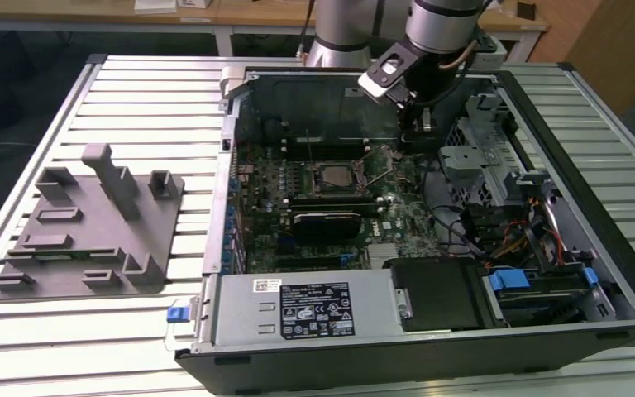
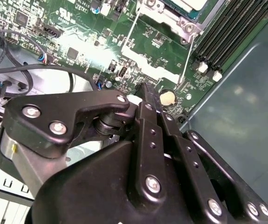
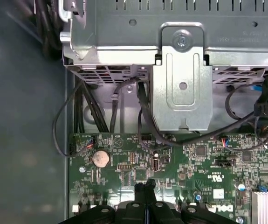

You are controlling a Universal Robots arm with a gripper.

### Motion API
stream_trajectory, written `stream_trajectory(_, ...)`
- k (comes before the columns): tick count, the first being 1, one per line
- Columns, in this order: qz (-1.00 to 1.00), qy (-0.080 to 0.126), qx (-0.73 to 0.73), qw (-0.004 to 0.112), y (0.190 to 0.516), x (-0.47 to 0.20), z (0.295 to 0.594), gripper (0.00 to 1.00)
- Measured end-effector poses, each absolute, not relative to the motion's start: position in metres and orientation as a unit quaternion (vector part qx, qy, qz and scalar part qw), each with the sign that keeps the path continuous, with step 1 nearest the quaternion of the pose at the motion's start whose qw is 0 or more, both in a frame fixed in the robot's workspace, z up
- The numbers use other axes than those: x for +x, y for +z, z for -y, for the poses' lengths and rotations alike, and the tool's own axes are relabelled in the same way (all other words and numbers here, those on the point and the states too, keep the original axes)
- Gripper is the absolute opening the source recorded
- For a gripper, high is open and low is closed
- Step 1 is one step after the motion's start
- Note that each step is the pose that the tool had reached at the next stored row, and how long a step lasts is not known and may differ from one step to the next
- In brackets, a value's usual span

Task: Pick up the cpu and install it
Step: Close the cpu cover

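Pincer (image 2: pixel 146 89) closed on itself, gripping nothing, low over green board (image 3: pixel 194 163) beside one coin battery (image 3: pixel 101 158). One cpu (image 2: pixel 184 3) flat in socket (image 2: pixel 168 19), silvery face up, square, no long axis; toward exterior view's left of pincer.

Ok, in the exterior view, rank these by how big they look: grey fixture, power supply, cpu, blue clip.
1. grey fixture
2. power supply, clearly smaller though nearer the camera
3. cpu, seated in its socket
4. blue clip, smallest, even though it is nearer the camera
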State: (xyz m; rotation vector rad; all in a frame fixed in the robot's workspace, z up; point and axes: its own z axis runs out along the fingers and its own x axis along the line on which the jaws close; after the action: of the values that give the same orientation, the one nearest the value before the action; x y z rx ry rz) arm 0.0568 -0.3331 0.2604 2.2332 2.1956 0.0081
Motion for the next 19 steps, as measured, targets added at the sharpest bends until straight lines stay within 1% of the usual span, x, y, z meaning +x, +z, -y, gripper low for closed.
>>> stream_trajectory(19,-0.694,0.002,0.720,0.005,0.242,0.059,0.333,0.11)
